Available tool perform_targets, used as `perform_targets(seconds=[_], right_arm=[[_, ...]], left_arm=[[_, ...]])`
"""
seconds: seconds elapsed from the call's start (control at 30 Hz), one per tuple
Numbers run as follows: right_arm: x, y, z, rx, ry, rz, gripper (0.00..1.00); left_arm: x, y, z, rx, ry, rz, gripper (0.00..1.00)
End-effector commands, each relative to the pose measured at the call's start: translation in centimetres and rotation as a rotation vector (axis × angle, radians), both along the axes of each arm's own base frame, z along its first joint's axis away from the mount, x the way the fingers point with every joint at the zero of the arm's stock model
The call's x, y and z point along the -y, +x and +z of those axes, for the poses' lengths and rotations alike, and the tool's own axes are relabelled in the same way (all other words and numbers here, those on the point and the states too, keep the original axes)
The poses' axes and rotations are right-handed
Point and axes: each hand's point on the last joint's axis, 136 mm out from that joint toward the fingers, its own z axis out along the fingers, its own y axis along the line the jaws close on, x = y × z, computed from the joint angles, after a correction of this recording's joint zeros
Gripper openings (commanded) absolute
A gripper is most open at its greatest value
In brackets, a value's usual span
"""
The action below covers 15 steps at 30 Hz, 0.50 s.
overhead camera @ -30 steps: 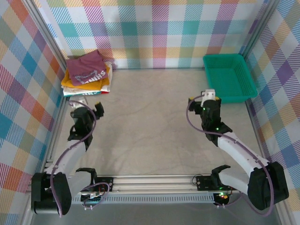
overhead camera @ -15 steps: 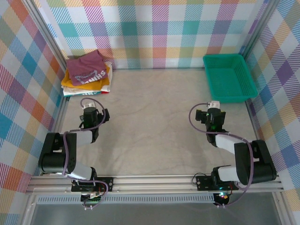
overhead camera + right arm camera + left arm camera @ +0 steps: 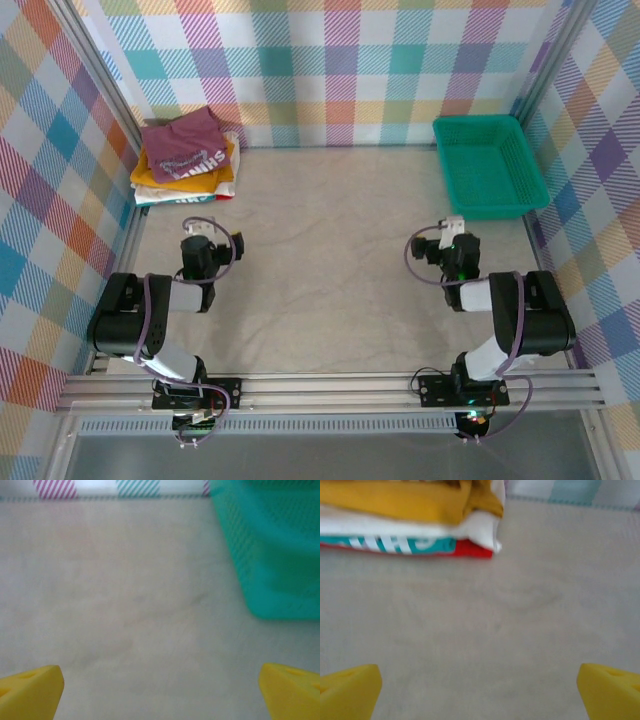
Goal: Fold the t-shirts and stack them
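Folded soft cloth t-shirts stacked in the far left corner, maroon printed shirt on top.
Left gripper and right gripper wide open, holding nothing, above the beige table; teal plastic mesh basket near the right one.

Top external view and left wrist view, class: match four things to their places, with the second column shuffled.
Things:
1 maroon t-shirt
2 mustard t-shirt
3 teal basket
4 red-and-teal t-shirt

Places:
a empty, far right corner
b top of the stack
c bottom of the stack
d right under the maroon one

Pairs: 1-b, 2-d, 3-a, 4-c
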Motion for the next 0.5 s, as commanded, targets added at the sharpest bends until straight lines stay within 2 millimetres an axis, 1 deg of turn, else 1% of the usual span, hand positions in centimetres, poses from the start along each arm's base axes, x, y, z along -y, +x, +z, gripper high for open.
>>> perform_targets(seconds=[0.0, 0.17, 0.47], right_arm=[[-0.14, 0.4, 0.51, -0.005, 0.063, 0.025, 1.0], [-0.73, 0.48, 0.45, -0.011, 0.056, 0.058, 1.0], [-0.71, 0.51, 0.4, -0.014, 0.058, 0.058, 1.0]], left_arm=[[-0.11, -0.14, -0.82, -0.041, 0.026, 0.012, 1.0], [-0.1, -0.18, -0.76, -0.038, 0.027, 0.012, 1.0], [-0.06, -0.16, -0.81, -0.041, 0.027, 0.01, 1.0]])
